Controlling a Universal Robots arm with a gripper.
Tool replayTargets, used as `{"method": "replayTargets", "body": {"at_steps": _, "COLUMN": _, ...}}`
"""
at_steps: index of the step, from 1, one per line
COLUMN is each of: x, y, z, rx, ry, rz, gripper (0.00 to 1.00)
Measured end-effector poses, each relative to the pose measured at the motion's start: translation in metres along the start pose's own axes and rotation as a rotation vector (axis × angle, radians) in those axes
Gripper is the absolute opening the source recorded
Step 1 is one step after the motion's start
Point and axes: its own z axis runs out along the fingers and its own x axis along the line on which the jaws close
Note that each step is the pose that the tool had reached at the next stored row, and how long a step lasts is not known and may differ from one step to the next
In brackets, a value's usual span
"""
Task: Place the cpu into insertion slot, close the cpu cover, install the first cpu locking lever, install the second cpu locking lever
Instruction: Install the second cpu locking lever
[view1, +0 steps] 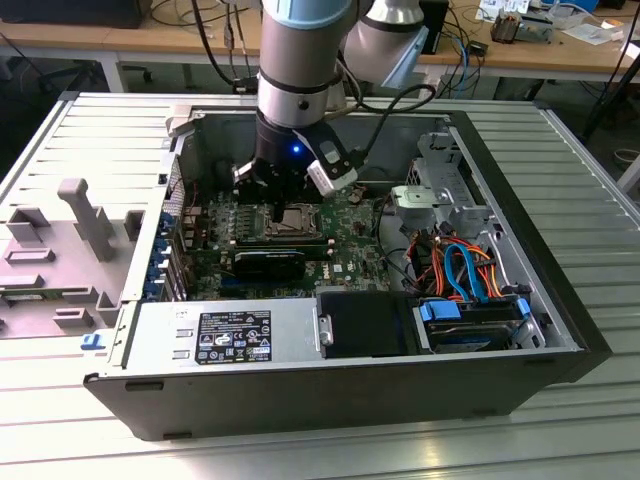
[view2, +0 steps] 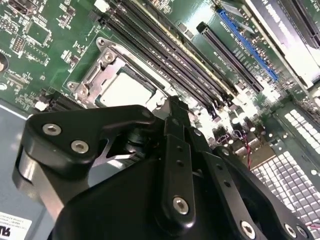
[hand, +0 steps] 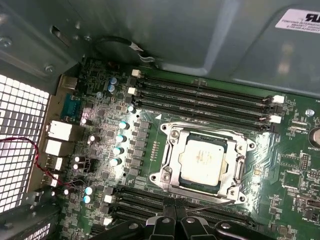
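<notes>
While the arm reaches down into the open computer case (view1: 560, 300) in the exterior view, the gripper (view1: 283, 205) hangs just above the insertion slot (view1: 297, 222) on the green motherboard (view1: 350, 250); whether anything is pinched cannot be told from here.

Seen in the second wrist view, the black fingers (view2: 176, 125) look pressed together, their tips right at the slot's edge, apparently gripping nothing. Beyond them the cpu (view2: 127, 89) lies flat, with the cpu cover (view2: 95, 75) framing it.

Seen in the first wrist view, the cpu (hand: 204, 159) is seated in the slot and the silver cover (hand: 172, 137) rests down around it, so those 2 steps look done. A thin locking lever (hand: 210, 201) runs along the socket's near edge, close to the fingertips (hand: 172, 220). Whether either lever is latched, I cannot tell.
</notes>
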Motion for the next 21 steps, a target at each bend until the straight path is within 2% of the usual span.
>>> {"method": "replayTargets", "body": {"at_steps": 14, "x": 0.0035, "y": -0.0150, "z": 0.0022, "rx": 0.0000, "ry": 0.0000, "rz": 0.000, "gripper": 0.11}}
{"method": "replayTargets", "body": {"at_steps": 20, "x": 0.0036, "y": -0.0157, "z": 0.0032, "rx": 0.0001, "ry": 0.0001, "rz": 0.000, "gripper": 0.11}}
{"method": "replayTargets", "body": {"at_steps": 21, "x": 0.0038, "y": -0.0155, "z": 0.0013, "rx": -0.0002, "ry": -0.0001, "rz": 0.000, "gripper": 0.11}}
